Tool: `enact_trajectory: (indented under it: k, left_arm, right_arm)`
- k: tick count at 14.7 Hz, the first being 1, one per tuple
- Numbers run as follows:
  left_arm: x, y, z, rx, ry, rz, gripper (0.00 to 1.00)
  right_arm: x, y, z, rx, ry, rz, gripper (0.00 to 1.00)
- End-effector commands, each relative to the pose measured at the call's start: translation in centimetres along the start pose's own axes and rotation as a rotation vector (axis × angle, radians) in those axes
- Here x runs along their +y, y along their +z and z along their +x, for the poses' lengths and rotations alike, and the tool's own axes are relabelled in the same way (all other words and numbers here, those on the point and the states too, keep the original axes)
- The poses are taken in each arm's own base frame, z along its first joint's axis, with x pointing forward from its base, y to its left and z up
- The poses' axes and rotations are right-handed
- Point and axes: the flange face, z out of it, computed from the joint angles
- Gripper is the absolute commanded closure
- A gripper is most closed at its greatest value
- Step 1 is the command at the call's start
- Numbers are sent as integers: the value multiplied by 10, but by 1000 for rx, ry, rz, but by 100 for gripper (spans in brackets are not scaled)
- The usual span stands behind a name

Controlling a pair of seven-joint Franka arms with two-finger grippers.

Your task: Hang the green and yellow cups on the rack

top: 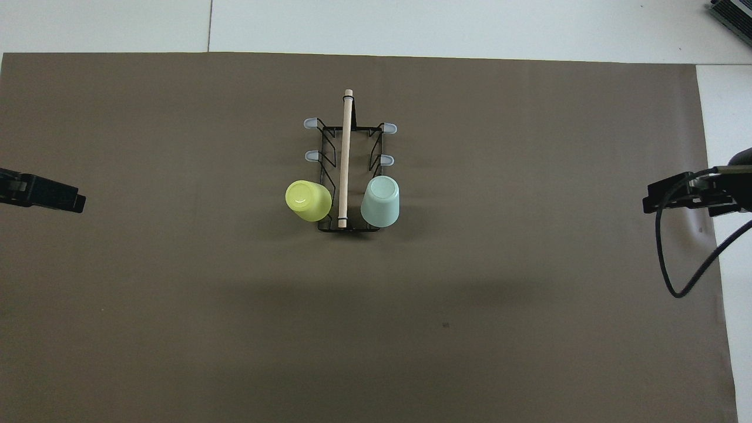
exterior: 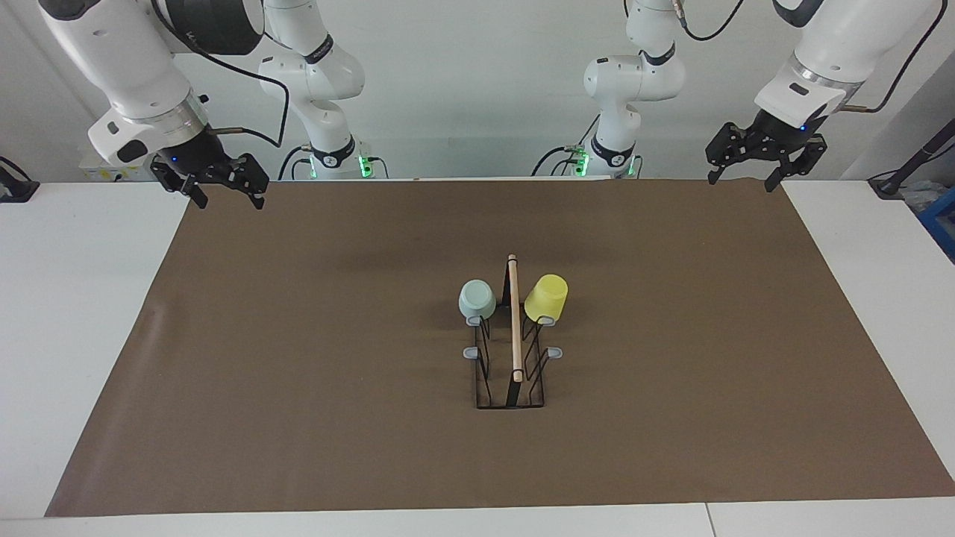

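Note:
The black wire rack with a wooden rod along its top stands mid-table; it also shows in the overhead view. The mint green cup hangs upside down on the peg nearest the robots on the side toward the right arm's end. The yellow cup hangs tilted on the matching peg toward the left arm's end. My left gripper and right gripper are open, empty and raised over the mat's left and right sides, far from the rack.
A brown mat covers most of the white table. Several grey-tipped pegs on the rack's part farther from the robots carry nothing. A black cable hangs by the right gripper.

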Motion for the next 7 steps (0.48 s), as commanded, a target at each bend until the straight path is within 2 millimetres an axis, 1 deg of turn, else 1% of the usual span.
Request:
enact_trajectory:
  k: [1,3,6,7]
  left_arm:
    - [6,6,-6,-25,12,-20,0]
    - [5,11,-9,-36,-2,-11,0]
    - [4,11,-8,-37,-19,2,0]
    - [2,10,-7,-30,-58,31,0]
  right_arm:
    - [2,0,-2,8,13,20,0]
    - [2,0,-2,8,13,20,0]
    - [2,1,-2,7,13,20,0]
    - [2,0,-2,8,13,20,0]
